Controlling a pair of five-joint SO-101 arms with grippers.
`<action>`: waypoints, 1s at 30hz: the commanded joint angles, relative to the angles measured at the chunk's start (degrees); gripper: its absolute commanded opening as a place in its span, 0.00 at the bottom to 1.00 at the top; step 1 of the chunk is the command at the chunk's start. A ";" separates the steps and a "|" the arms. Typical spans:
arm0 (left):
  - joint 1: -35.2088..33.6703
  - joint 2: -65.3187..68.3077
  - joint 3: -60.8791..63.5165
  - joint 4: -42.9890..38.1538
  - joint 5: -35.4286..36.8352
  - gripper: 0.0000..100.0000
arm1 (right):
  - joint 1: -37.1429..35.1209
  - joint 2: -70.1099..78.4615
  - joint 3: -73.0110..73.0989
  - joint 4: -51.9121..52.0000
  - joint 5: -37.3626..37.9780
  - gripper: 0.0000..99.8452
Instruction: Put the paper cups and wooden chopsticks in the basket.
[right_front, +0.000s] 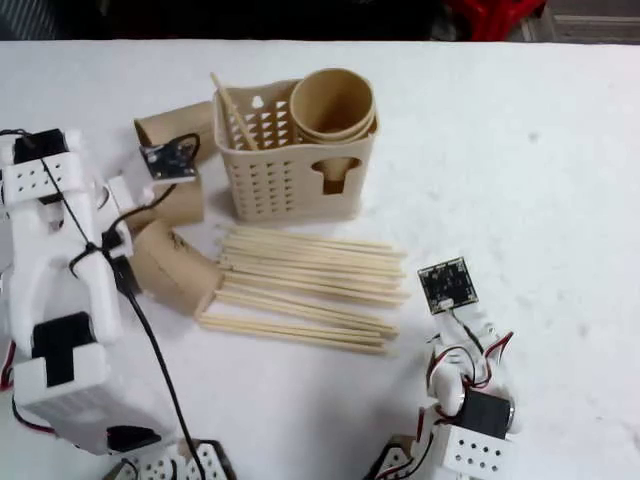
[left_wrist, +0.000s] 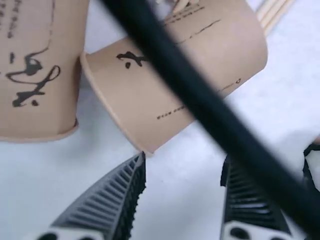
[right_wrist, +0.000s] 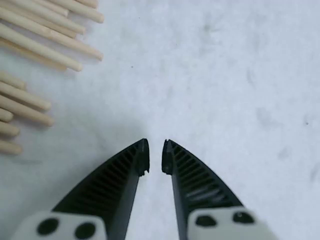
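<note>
Left wrist view: the left gripper is spread wide, with a paper cup lying on its side just ahead of its tips. The right gripper, nearly closed and empty, hangs over the table near the wooden chopsticks, which are piled in front of the basket holding stacked cups.

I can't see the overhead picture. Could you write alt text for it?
A beige slotted basket on a white table holds stacked paper cups and at least one chopstick; a pile of wooden chopsticks lies in front of it. More cups lie on their sides beside the left arm.
</note>
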 joint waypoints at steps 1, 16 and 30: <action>2.59 2.59 -2.37 -0.70 -5.27 0.25 | 0.66 -0.48 0.44 -1.27 0.53 0.06; -1.54 0.84 -2.20 3.96 -8.88 0.20 | 0.66 -0.48 0.44 -1.45 0.53 0.06; -3.56 -33.45 24.53 2.20 -10.81 0.20 | 0.66 -0.48 0.44 -2.15 0.44 0.06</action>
